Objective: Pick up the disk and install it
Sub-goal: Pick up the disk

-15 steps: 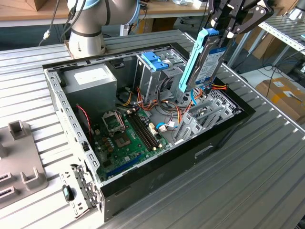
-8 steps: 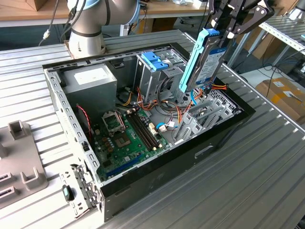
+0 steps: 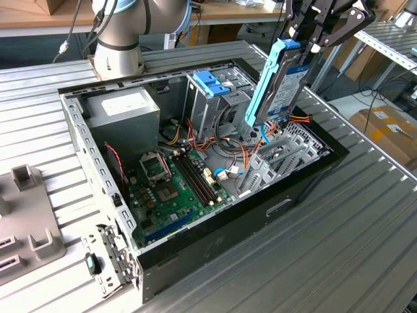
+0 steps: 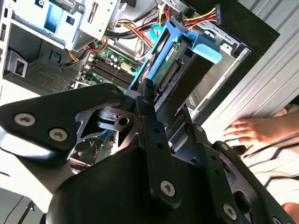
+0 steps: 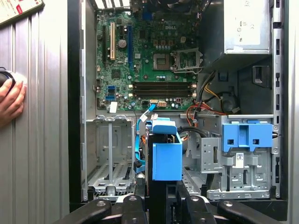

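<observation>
Disk hung pinched in my gripper, long axis running 1 to 7 o'clock in the exterior view, lower end over the case.

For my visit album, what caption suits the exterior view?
The robot's fingers hold the disk on edge, tilted, over the open computer case.

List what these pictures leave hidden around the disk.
1. Exterior view: the gripper holding the disk is cut off by the top edge.
2. First wrist view: the disk is edge-on, so its label is hidden.
3. Second wrist view: the gripper's body covers the disk's near end.
4. Both wrist views: the person is mostly cut off by the edge.
</observation>
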Controlling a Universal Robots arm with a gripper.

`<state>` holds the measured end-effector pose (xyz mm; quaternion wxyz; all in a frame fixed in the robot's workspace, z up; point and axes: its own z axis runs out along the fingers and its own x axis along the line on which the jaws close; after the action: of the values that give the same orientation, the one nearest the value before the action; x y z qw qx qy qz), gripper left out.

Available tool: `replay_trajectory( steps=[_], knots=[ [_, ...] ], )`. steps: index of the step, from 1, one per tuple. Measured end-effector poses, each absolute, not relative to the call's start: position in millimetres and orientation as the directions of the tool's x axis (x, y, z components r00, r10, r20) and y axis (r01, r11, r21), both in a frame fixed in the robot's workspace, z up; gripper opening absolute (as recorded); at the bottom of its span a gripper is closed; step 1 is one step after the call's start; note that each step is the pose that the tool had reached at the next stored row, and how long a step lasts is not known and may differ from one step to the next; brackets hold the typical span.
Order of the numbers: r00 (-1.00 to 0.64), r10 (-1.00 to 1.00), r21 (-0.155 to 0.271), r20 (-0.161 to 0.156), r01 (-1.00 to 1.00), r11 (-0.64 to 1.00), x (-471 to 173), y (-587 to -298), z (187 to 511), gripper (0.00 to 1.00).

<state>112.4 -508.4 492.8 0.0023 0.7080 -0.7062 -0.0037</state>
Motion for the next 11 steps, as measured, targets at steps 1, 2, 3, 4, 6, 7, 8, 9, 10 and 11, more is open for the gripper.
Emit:
replay_trajectory(
  steps=[1,2,3,4,6,7,8,9,10,11],
  knots=[
    [0.003,-1.000,0.008,-0.002,-1.000,-0.003,112.4,-508.5,492.8,0.35],
    [0.003,-1.000,0.008,-0.002,-1.000,-0.003,112.4,-509.0,492.8,0.35],
    [0.003,-1.000,0.008,-0.002,-1.000,-0.003,112.4,-509.4,492.7,0.35],
    [0.003,-1.000,0.008,-0.002,-1.000,-0.003,112.4,-510.1,492.8,0.35],
    [0.003,-1.000,0.008,-0.002,-1.000,-0.003,112.4,-511.6,492.8,0.35],
    [0.003,-1.000,0.008,-0.002,-1.000,-0.003,112.4,-512.4,492.7,0.35],
    [0.003,-1.000,0.008,-0.002,-1.000,-0.003,112.4,-514.0,492.8,0.35],
    [0.003,-1.000,0.008,-0.002,-1.000,-0.003,112.4,-515.2,492.8,0.35],
    [0.003,-1.000,0.008,-0.002,-1.000,-0.003,112.4,-516.4,492.7,0.35],
    [0.003,-1.000,0.008,-0.002,-1.000,-0.003,112.4,-517.8,492.8,0.35]
  ],
)
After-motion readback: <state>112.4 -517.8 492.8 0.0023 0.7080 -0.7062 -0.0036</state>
